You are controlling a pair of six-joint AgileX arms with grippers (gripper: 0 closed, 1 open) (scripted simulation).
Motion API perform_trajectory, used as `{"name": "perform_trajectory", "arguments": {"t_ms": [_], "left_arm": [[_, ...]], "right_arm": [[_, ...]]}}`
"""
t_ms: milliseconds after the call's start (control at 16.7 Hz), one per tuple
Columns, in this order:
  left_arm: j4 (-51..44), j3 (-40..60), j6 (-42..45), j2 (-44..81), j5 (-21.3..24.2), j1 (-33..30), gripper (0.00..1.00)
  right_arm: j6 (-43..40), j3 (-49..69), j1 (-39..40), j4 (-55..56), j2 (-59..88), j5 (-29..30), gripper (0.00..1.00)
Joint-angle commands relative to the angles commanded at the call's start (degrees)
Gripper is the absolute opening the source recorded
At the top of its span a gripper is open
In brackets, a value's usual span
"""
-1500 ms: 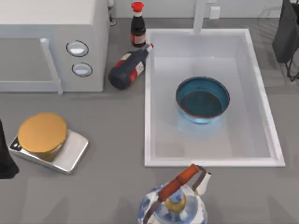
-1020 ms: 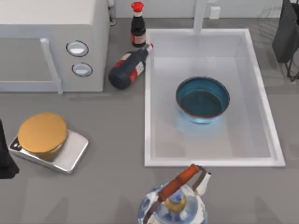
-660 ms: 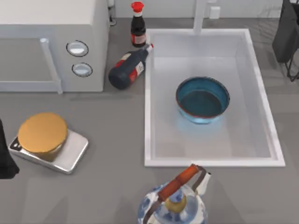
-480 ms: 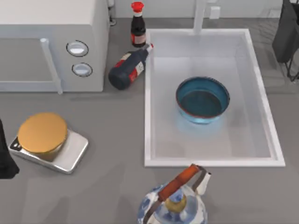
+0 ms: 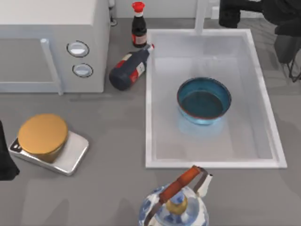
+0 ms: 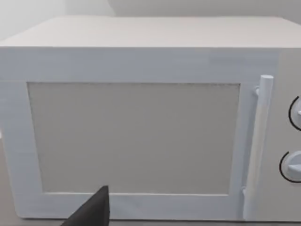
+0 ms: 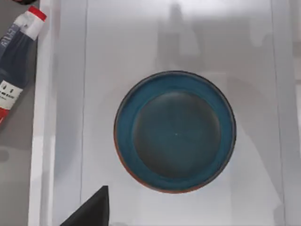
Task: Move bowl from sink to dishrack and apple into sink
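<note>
The blue bowl [image 5: 203,100] with its teal inside stands upright on the floor of the white sink [image 5: 148,117], right of the middle. From the right wrist view I look straight down on the bowl [image 7: 175,132] and the sink floor [image 7: 141,37]. My right arm [image 5: 256,10] reaches in over the sink's back right corner, high above the bowl and apart from it. My left arm [image 5: 4,160] is parked at the table's left edge. The dark wires of the dishrack [image 5: 270,37] show at the back right. The apple is out of view.
A white microwave [image 5: 51,42] fills the back left and faces the left wrist camera [image 6: 141,136]. An upright dark bottle [image 5: 138,26] and a lying one [image 5: 129,68] sit by the sink's left rim. A blue-and-white kettle [image 5: 174,202] stands in front, a scale with a golden disc [image 5: 44,136] at the left.
My right arm has swung in from the right edge and now hangs over the sink's back right corner. The bowl and my left arm have not moved.
</note>
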Motion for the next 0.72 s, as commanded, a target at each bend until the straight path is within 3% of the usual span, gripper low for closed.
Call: {"name": "perform_trajectory", "arguments": {"t_ms": [420, 720], "left_arm": [[0.0, 0.0, 0.0, 0.0, 0.0, 0.0, 1.00], [0.0, 0.0, 0.0, 0.0, 0.0, 0.0, 1.00]], "right_arm": [[6.0, 34.3, 7.1, -15.2, 36.7, 1.4, 1.00], [7.9, 46.4, 9.5, -20.1, 49.0, 2.2, 1.00]]}}
